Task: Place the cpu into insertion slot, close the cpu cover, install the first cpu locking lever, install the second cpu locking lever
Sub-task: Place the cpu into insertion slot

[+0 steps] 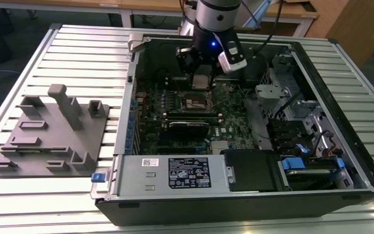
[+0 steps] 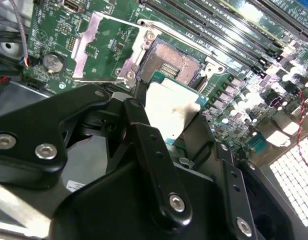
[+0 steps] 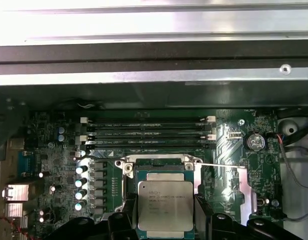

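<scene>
Now, claw (image 1: pixel 202 80): fingers (image 3: pixel 128 214) were pinched in on the cpu (image 3: pixel 165 207), one on each side edge.
Cpu: hung over the insertion slot (image 2: pixel 169 62), not seated in it.
Slot: in the exterior view it sat at six o'clock of the claw, near.
Cpu cover (image 2: pixel 83 47): lay flipped open beside the slot.
Power supply (image 1: pixel 174 173): at six o'clock, well apart, against the case (image 1: pixel 239 210) wall.

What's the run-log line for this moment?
tool: shut on cpu | cpu: above insertion slot, not seated | cpu cover: open
</scene>
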`<control>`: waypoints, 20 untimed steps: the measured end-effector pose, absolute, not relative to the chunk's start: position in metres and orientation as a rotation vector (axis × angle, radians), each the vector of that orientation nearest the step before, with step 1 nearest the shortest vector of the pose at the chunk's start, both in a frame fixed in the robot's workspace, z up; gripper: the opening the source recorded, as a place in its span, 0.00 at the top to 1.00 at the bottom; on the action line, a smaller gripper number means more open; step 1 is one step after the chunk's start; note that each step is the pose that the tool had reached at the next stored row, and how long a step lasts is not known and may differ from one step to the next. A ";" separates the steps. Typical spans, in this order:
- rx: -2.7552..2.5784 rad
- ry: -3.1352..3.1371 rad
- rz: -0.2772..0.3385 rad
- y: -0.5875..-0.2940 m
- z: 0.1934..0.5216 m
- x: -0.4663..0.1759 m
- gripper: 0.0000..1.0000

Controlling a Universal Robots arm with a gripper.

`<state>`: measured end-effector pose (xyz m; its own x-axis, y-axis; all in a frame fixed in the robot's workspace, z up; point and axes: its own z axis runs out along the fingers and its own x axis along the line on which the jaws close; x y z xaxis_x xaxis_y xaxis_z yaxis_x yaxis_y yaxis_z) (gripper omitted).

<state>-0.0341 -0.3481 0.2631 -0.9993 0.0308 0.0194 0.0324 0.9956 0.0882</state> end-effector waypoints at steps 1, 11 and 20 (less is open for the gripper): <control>-0.049 -3.120 -0.138 -0.348 0.262 -0.034 0.46; -0.049 -3.120 -0.137 -0.348 0.261 -0.035 0.46; -0.049 -3.120 -0.138 -0.348 0.260 -0.034 0.46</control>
<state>-0.0345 -0.3481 0.2597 -0.9993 0.0308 0.0193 0.0323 0.9956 0.0878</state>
